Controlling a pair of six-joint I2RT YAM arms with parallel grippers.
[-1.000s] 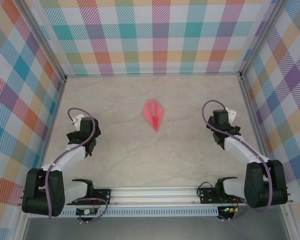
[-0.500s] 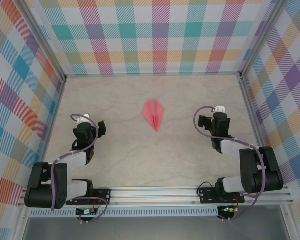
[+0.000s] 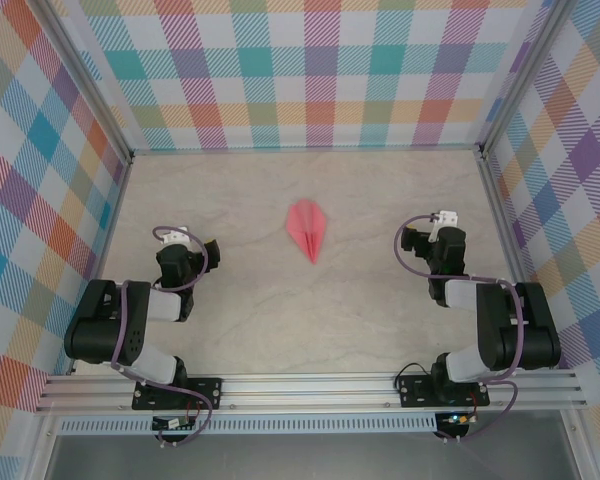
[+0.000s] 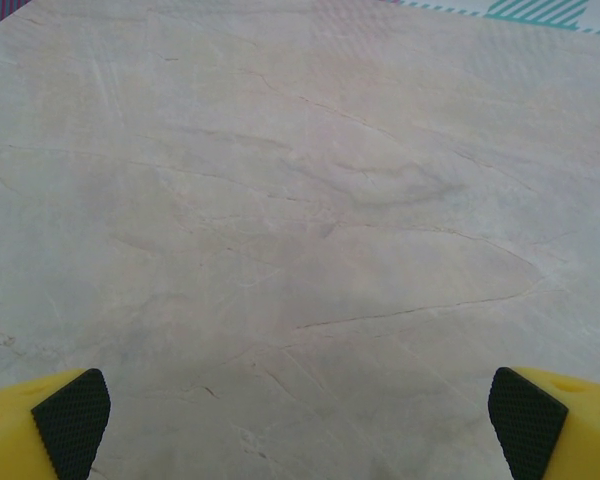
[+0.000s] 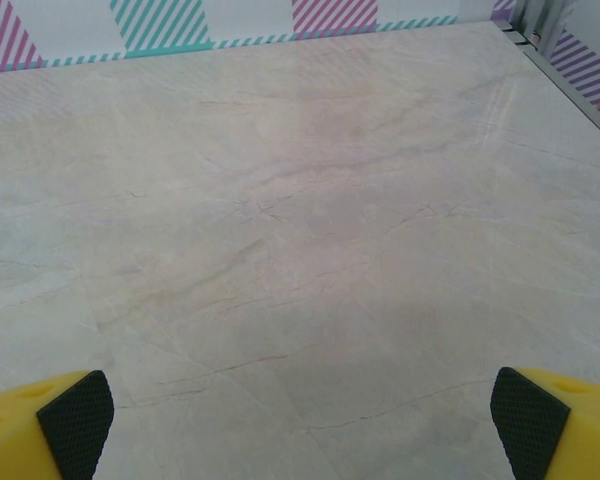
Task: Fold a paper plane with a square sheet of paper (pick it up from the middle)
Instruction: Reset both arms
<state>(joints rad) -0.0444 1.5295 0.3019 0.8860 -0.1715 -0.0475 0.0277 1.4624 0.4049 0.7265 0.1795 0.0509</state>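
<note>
The square sheet of paper lies folded as a pink-red paper plane, a narrow dart with a centre crease, flat on the marble table and pointing toward the near edge. My left gripper sits well to its left and nearer the bases, reaching forward from its arm. On the other side my right gripper reaches forward the same way. In the left wrist view my left gripper is open over bare table. My right gripper is likewise open with nothing between its yellow fingers.
Plaid walls close in the table at the back and on both sides. An aluminium rail carrying both arm bases runs along the near edge.
Both arms have moved a little inward, grippers staying open. The paper plane has not moved.
</note>
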